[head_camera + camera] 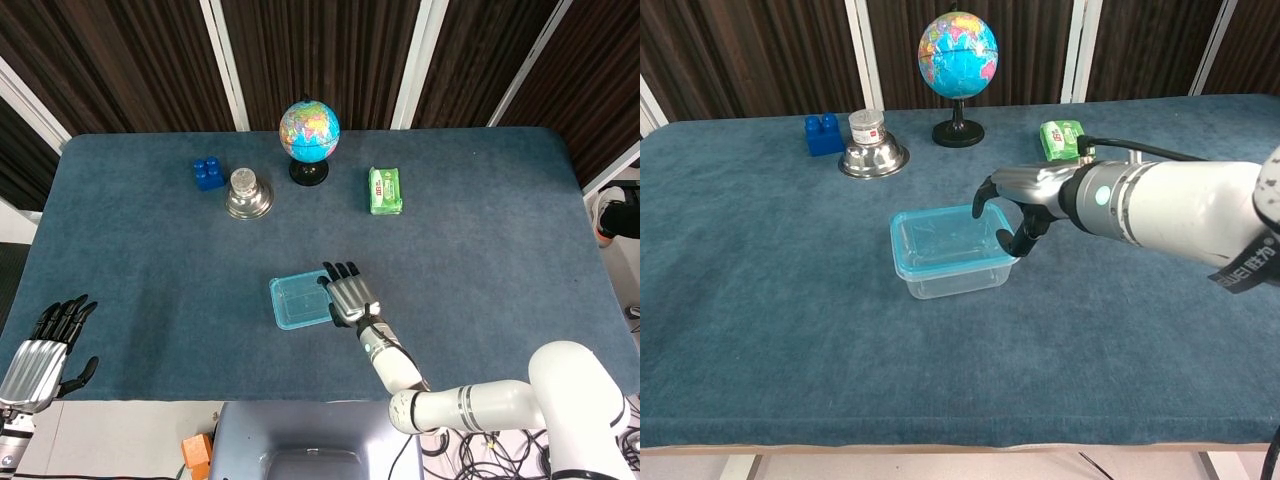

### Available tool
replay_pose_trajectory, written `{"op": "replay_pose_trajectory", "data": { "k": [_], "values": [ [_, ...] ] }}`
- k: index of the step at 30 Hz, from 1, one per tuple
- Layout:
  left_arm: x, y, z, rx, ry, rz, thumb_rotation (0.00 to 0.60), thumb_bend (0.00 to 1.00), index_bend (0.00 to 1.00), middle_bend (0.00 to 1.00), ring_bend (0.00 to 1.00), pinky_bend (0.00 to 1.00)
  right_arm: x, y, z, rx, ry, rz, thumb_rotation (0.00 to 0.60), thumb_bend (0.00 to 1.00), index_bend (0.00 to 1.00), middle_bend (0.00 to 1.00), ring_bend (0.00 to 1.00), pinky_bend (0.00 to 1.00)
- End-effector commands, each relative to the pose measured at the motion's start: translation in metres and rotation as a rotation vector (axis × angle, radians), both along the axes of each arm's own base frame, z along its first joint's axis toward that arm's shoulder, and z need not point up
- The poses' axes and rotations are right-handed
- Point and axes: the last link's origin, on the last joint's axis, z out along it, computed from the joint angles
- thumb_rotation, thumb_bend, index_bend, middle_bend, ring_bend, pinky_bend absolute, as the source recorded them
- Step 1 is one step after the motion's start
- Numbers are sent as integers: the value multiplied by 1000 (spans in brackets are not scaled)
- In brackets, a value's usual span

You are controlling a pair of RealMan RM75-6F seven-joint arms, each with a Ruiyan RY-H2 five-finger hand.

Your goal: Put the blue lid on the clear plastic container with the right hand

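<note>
The clear plastic container (955, 275) stands in the middle of the table, and the blue lid (300, 301) lies flat on top of it. My right hand (1025, 205) is at the lid's right edge. Its fingers (985, 195) curve down onto the far right corner and its thumb reaches the near right rim, but it does not grip the lid. In the head view the right hand (349, 292) overlaps the lid's right side. My left hand (45, 350) hangs by the table's near left corner, fingers apart, holding nothing.
At the back stand a globe (309, 135), an upturned steel bowl with a small jar on it (247, 194), a blue block (208, 173) and a green packet (385, 190). The table's near edge (940, 440) lies well in front of the container.
</note>
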Motion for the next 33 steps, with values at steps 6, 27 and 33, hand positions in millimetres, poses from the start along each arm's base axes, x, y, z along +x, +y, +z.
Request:
{"op": "replay_pose_trajectory", "data": {
  "k": [6,27,33],
  "values": [
    [0,0,1,3,-5,1,600,386,0,0,0,0,5,-1,10,-23,-43,15,600,615,260,0,0,0],
    [0,1,-1,-10,-6,-1,600,389,0,0,0,0,49,15,-18,-52,-89,122,600,618,263,0,0,0],
    [-1,1,1,-3,-10,-1,600,388,0,0,0,0,53,14,-26,-63,-77,111,600,631,294,0,0,0]
  ]
}}
